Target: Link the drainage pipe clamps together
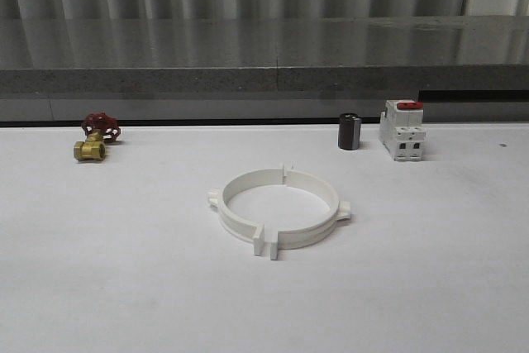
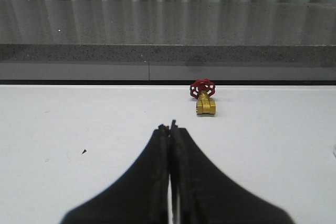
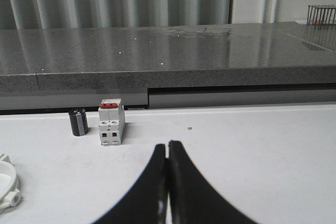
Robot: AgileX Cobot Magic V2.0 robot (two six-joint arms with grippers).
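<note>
The two white drainage pipe clamps (image 1: 279, 208) lie flat in the middle of the table in the front view, their end tabs meeting so that they form one ring. An edge of that ring (image 3: 7, 184) shows in the right wrist view. My left gripper (image 2: 170, 127) is shut with nothing between its black fingers, over bare table short of the brass valve. In its own wrist view my right gripper (image 3: 167, 144) is also shut and empty, over bare table to the right of the ring.
A brass valve with a red handwheel (image 1: 96, 136) (image 2: 205, 98) stands at the back left. A dark cylinder (image 1: 349, 131) (image 3: 79, 121) and a white breaker with a red switch (image 1: 402, 129) (image 3: 111, 122) stand at the back right. A grey ledge (image 1: 264, 80) runs behind the table.
</note>
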